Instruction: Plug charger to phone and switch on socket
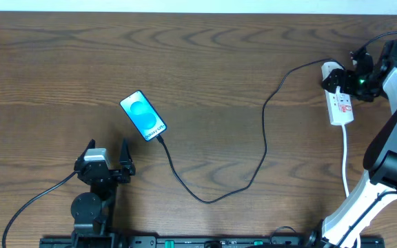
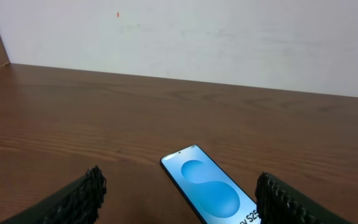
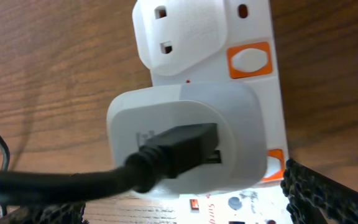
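The socket (image 3: pixel 253 37) lies just beneath the right claw (image 3: pixel 185 202), which is spread wide.

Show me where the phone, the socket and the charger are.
phone (image 1: pixel 143 115): overhead view, middle of its blue screen.
socket (image 1: pixel 342 114): overhead view, its white body.
charger (image 1: pixel 265 134): overhead view, middle stretch of its black cable.
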You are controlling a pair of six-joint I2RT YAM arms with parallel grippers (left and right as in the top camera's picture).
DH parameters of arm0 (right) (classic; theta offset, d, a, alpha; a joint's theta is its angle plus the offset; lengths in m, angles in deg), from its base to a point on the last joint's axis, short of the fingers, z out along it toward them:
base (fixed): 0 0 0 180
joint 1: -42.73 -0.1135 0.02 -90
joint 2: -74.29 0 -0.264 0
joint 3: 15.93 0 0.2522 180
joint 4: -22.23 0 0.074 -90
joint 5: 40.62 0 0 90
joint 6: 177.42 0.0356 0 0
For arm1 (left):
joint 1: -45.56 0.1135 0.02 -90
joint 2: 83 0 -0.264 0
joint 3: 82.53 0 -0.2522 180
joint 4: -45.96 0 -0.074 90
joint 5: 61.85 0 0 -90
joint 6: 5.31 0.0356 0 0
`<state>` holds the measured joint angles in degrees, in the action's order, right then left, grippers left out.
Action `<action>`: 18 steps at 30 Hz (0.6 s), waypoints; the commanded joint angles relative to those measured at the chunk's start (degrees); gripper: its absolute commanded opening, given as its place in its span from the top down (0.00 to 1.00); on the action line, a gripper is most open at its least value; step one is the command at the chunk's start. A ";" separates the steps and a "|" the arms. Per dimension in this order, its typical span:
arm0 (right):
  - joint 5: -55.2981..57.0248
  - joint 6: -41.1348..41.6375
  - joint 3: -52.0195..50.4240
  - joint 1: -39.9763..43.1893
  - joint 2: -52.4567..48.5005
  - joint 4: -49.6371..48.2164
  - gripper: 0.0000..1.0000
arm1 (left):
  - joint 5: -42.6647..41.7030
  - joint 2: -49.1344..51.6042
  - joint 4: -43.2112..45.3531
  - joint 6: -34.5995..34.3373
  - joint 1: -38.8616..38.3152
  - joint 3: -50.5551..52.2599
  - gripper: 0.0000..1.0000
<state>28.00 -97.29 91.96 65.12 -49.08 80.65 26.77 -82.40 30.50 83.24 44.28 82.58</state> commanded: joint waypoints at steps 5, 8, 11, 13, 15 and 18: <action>-1.09 0.63 1.49 0.02 -0.50 -0.07 0.03 | 0.57 -0.37 -2.38 0.37 0.24 0.90 0.21; -1.49 1.20 1.44 0.02 -0.50 0.13 0.04 | 0.57 -0.37 -2.38 0.37 0.24 0.90 0.21; -1.75 1.77 1.27 0.00 -0.52 0.15 0.05 | 0.57 -0.37 -2.38 0.37 0.24 0.90 0.21; -1.97 2.14 1.09 -0.09 -0.52 0.11 0.05 | 0.57 -0.37 -2.38 0.37 0.24 0.90 0.21; -2.43 2.14 0.92 -0.33 -0.52 0.11 0.05 | 0.57 -0.37 -2.38 0.37 0.24 0.90 0.21; -3.02 2.23 0.70 -0.76 -0.52 -0.11 0.05 | 0.57 -0.37 -2.40 0.37 0.24 0.90 0.21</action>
<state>26.66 -96.00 91.98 64.99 -49.08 80.72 26.77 -82.40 30.50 83.24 44.28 82.58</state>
